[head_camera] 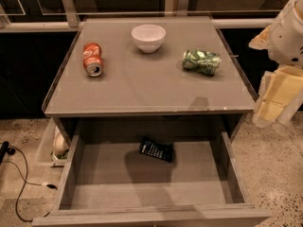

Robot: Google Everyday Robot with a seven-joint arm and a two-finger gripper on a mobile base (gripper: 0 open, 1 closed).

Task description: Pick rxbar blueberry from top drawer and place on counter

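Speckled flooring [279, 174] surrounds a grey cabinet.

Camera view:
- The counter [142, 91] carries three items: a red-orange soda can [93, 59] lying on its side at left, a white bowl [148, 37] upright at rear centre, and a crushed green can [201, 61] at right. The white script on the soda can is not legible.
- The top drawer [142, 186] stands pulled out below the counter.
- The rxbar blueberry [156, 150] lies flat on the drawer bottom, near the back wall at centre. Its white lettering cannot be read.
- The gripper [271, 112] hangs beside the counter's right edge, above the floor, apart from the bar. Its degree of opening cannot be determined, and nothing is seen in its grasp.
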